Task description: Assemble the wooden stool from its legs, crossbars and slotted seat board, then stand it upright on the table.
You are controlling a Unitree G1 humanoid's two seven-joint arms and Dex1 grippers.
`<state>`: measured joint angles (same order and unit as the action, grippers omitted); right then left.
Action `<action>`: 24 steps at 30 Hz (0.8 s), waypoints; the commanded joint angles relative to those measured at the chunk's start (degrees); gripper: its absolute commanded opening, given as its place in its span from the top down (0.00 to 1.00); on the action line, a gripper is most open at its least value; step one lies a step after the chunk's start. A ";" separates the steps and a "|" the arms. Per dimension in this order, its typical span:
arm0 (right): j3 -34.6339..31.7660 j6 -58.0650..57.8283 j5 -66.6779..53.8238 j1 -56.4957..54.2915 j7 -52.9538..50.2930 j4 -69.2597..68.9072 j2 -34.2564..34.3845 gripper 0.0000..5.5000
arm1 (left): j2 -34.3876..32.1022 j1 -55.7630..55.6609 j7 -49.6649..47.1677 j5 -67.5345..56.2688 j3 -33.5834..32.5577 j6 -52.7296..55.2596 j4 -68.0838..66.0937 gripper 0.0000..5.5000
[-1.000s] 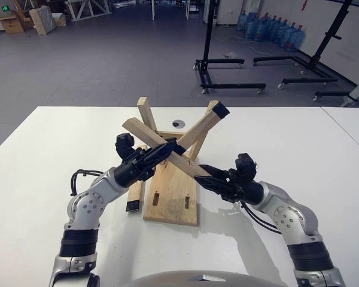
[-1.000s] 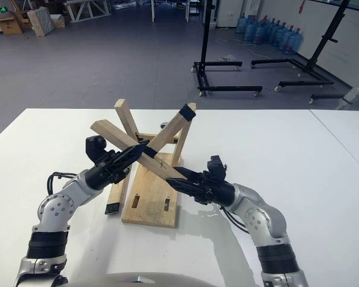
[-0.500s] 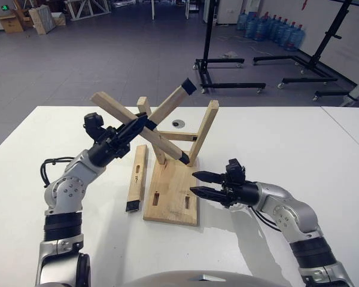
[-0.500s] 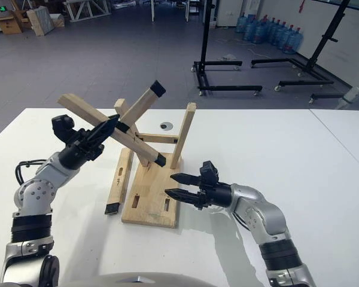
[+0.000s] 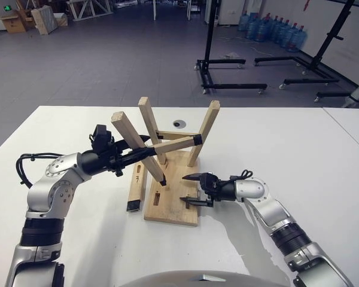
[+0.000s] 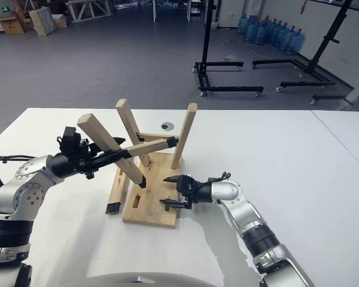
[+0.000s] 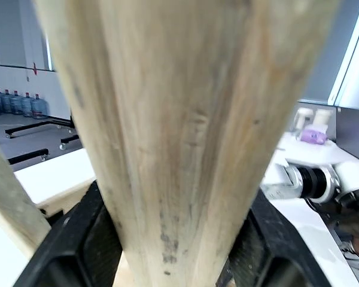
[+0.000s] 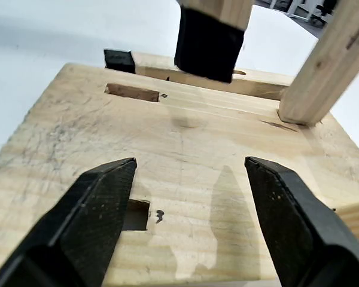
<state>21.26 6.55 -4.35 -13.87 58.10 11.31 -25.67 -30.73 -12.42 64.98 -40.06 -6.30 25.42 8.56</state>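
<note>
Seat board (image 5: 167, 210) lies flat on the white table (image 5: 299, 149), long axis running near to far. Two legs stand in its far end. The left standing leg (image 5: 147, 122) leans left, the right standing leg (image 5: 207, 128) leans right, and a crossbar (image 5: 178, 136) sits between them. A loose leg (image 5: 136, 188) lies on the table just left of the board and roughly parallel to it, black cap at the near end.

Left gripper (image 5: 137, 155) has its jaws clamped on a leg with a crossbar joined to it, held in the air over the board's left side. That crossbar runs nearly level, left to right, with its capped tip near the right standing leg. The gripped leg (image 5: 128, 131) slants from upper left down to the right. Its black cap (image 8: 208, 42) hangs just above the board, not touching.

Right gripper (image 5: 183, 189) has its jaws spread wide and empty. It sits low over the board's near right part, pointing left, with a slot (image 8: 137, 214) beside one finger.
</note>
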 commanded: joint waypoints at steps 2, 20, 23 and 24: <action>1.79 -1.77 5.10 1.81 2.00 3.76 -5.71 0.39 | -2.30 2.39 0.49 -0.42 0.10 0.87 4.79 0.62; 1.91 -2.86 2.91 3.01 1.98 1.11 -7.27 0.39 | -5.87 5.38 1.87 1.66 2.18 -0.87 3.32 0.63; 2.14 -2.82 3.29 3.06 1.57 1.28 -7.03 0.39 | -7.60 3.81 3.11 1.48 1.48 -0.44 2.98 0.63; 2.19 -2.85 3.34 3.01 1.49 1.33 -6.96 0.39 | -8.32 3.29 3.67 1.45 1.35 -0.14 2.82 0.63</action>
<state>21.33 6.36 -5.21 -13.51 59.27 10.04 -31.01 -37.12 -7.39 67.49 -38.45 -4.39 24.50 11.75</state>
